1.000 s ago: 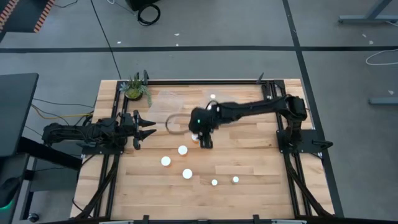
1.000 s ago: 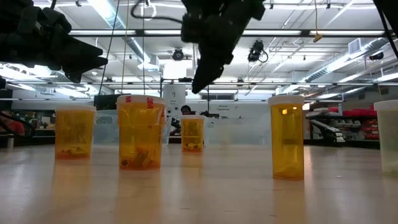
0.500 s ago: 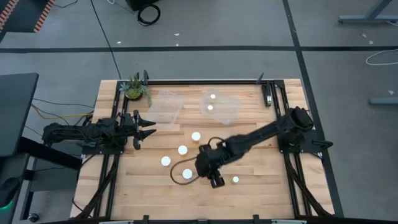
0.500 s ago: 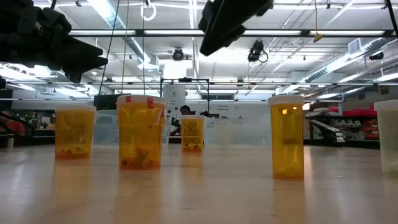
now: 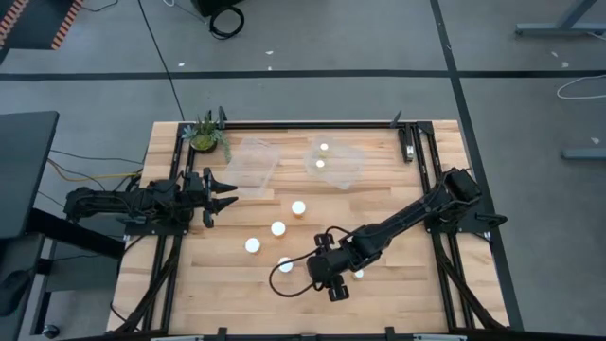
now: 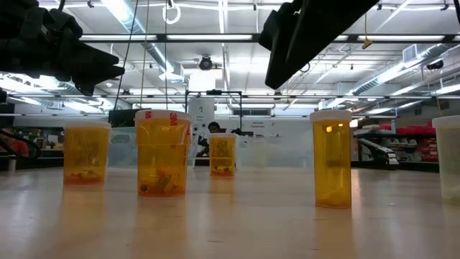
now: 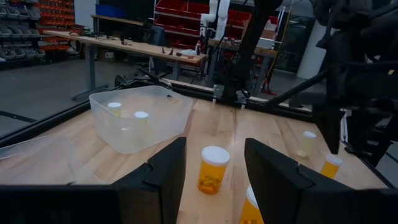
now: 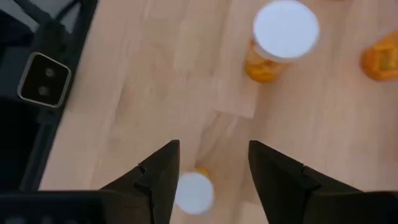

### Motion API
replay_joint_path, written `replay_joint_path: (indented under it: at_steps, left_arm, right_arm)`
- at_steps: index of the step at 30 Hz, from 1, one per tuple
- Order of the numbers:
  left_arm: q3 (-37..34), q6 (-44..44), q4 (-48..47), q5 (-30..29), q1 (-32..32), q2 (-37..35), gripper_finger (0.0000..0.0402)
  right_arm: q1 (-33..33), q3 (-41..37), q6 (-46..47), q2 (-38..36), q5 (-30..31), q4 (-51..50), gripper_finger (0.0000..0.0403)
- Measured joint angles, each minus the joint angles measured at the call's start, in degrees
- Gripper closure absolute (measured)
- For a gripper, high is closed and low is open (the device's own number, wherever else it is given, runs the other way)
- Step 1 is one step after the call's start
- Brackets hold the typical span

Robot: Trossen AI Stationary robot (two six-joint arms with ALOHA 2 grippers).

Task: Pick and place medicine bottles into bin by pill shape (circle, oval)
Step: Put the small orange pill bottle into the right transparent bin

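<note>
Showed a wooden table (image 5: 407, 242) from straight above, with two dark robot arms at its sides. Had the right gripper (image 5: 333, 286) stretched out low toward the table's front edge, pointed down at a slant. Kept its two fingers spread apart and empty, straddling a narrow bottle (image 8: 194, 191), white cap up, standing upright on the wood just short of the fingertips; probably lined up that way so the fingers could drop around the cap. Left a wider bottle (image 8: 286, 37) standing farther off on the same boards. Held the left gripper (image 5: 230, 194) parked at the table's left edge, fingers also parted and carrying nothing, likely kept clear of the working arm. Scattered the other loose bottles (image 5: 278, 228) across the middle of the table, well apart from one another. Placed two clear bins at the back: the right bin (image 5: 348, 170) with two white-capped bottles inside, the left bin (image 5: 248, 169) apparently without any. Gave no readable view of the pills' shape.
</note>
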Motion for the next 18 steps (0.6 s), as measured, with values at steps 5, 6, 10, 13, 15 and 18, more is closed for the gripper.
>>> replay_joint_path:
  at_steps: [5,6,10,13,15,18]
  left_arm:
    - [0.0,0.0,0.0,0.0,0.0,0.0,0.0230]
    - [0.0,0.0,0.0,0.0,0.0,0.0,0.0230]
    - [0.0,0.0,0.0,0.0,0.0,0.0,0.0230]
    - [0.0,0.0,0.0,0.0,0.0,0.0,0.0230]
    - [0.0,0.0,0.0,0.0,0.0,0.0,0.0230]
    - [0.0,0.0,0.0,0.0,0.0,0.0,0.0230]
  right_arm:
    - [1.2,-1.4,-0.2,0.0,0.0,2.6,0.0160]
    - [1.4,-1.6,-0.3,0.0,0.0,2.5,0.0152]
    - [2.1,-2.9,-0.5,0.0,1.1,2.6,0.0135]
    - [2.1,-4.8,-0.6,0.0,1.5,2.4,0.0136]
    - [2.1,-6.0,0.0,0.0,2.0,2.3,0.0138]
    - [2.0,-7.5,0.0,0.0,2.1,2.6,0.0140]
